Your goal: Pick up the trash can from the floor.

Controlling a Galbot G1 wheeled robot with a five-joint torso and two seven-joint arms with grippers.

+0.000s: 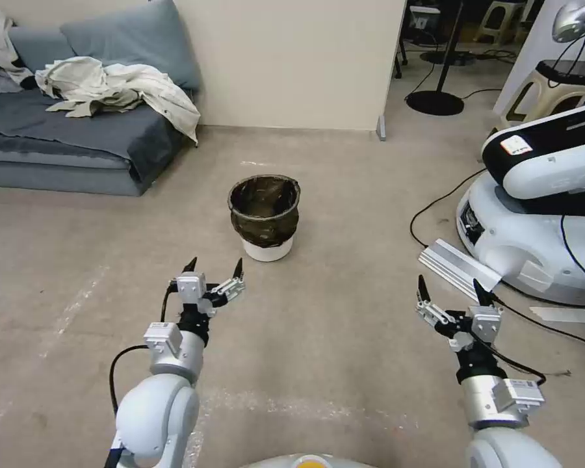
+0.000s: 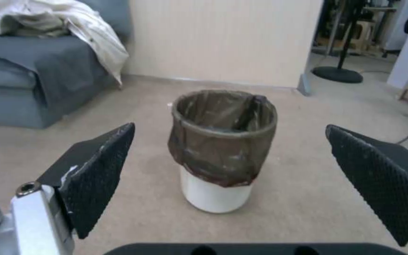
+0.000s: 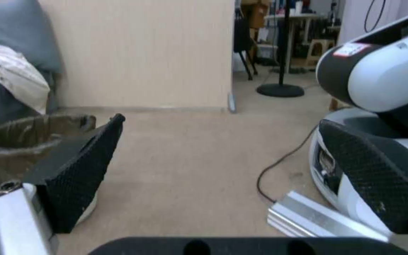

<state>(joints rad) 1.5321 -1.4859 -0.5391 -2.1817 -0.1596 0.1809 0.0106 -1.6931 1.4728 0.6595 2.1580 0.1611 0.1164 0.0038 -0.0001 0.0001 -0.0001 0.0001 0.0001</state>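
floor (image 1: 344,364) | on it: trash can (image 1: 264,218), upright; aluminium rail (image 1: 458,268); black cable (image 1: 429,211)

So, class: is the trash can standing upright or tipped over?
Upright. The trash can stands on its white base on the floor, its bag-lined rim facing up, clear in the left wrist view too.

No text, brand or number can be read. One label (image 1: 515,145), white with a red patch, stands on the black upper casing of the other robot (image 1: 533,214), right of the trash can (image 1: 264,218); its print is too small to make out in head or right wrist view.
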